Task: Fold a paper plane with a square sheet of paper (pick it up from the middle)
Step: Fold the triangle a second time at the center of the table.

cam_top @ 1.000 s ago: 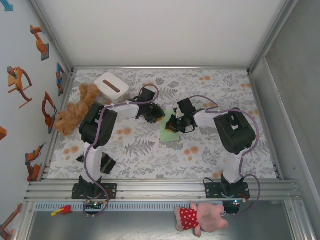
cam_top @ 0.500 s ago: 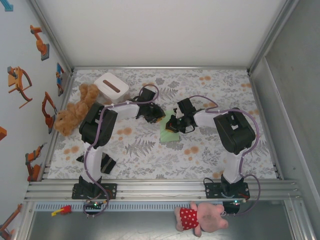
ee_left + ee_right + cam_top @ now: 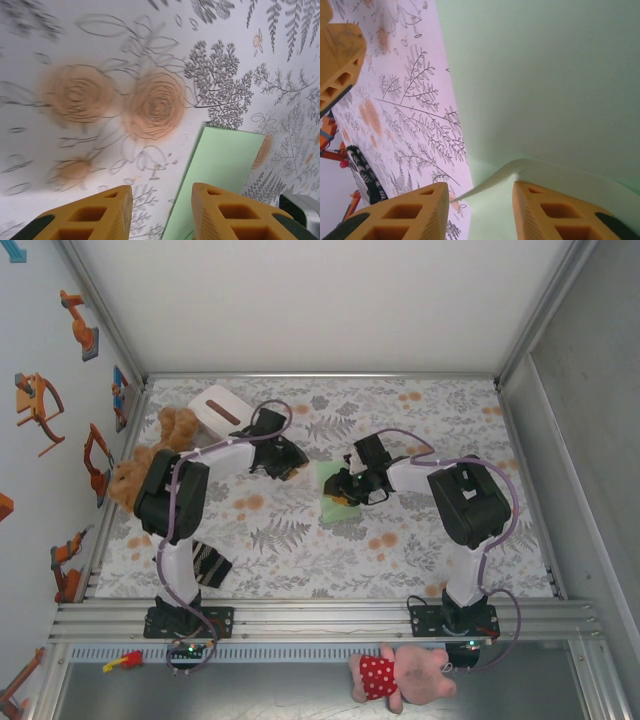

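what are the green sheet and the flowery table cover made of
Pale green square sheet: thin matte paper, judging by its crisp straight edges and one lifted, curling edge. Flower-printed table cover: probably printed vinyl or cloth; it lies flat and matte, and no weave can be made out.

Two matching arms. Left arm point(image 3: 215, 453) and right arm point(image 3: 412, 474) have white tubular links, with a bulky rounded black housing at each elbow and smaller black sections toward the wrists. Thin purple cables point(image 3: 270, 403) run along both arms, looping free near the wrists and again low by the bases point(image 3: 185, 622), which are flat black plates. Left gripper point(image 3: 289, 471) and right gripper point(image 3: 338, 492) look black and blocky from the top camera. In the left wrist view the fingers point(image 3: 100, 215) are yellow-orange plastic with finely ribbed inner faces, rectangular hollow pockets and dark roots. The right wrist fingers point(image 3: 415, 210) match.
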`<state>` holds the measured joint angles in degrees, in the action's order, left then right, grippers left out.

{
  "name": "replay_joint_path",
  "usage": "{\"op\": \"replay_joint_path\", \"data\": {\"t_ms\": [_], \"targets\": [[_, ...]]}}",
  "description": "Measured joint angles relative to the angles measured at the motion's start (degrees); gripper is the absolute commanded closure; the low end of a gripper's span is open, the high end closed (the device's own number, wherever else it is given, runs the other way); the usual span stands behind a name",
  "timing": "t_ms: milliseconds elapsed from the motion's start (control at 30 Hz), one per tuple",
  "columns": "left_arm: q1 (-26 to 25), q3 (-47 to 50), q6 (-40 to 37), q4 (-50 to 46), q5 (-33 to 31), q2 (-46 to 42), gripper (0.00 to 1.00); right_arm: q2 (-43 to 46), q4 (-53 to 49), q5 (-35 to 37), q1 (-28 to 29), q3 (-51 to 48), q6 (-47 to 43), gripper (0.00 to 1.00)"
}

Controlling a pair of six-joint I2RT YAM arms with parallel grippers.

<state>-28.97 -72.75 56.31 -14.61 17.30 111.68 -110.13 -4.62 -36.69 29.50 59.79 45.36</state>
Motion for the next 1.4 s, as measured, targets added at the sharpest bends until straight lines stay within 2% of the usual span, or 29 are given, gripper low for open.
{"op": "replay_joint_path", "data": {"t_ms": [200,300,433,733,933,1400], "targets": [[1.53,5.29,-0.46,1.31,-0.66,-4.07,0.60,0.26,0.37,-0.13,0.11,-0.02,-0.42,0.55],[1.40,8.22,-0.44,3.54,-0.26,-5.38,0.63,0.26,0.11,0.33,0.11,-0.04,-0.50,0.63],[-0.33,10.67,-0.57,6.16,0.39,-7.19,0.76,0.26,-1.57,2.10,0.11,-0.04,-1.33,0.78],[-9.70,10.51,-2.75,9.16,1.75,-6.80,0.96,0.17,-4.00,4.07,0.11,0.09,-2.58,0.98],[-10.43,9.94,-2.95,9.27,2.29,-3.21,0.99,0.02,-4.81,4.24,0.11,0.57,-2.82,1.00],[-10.40,6.08,-2.99,9.14,3.78,0.61,1.00,-0.07,-5.01,4.22,0.11,0.72,-2.82,1.00]]}}
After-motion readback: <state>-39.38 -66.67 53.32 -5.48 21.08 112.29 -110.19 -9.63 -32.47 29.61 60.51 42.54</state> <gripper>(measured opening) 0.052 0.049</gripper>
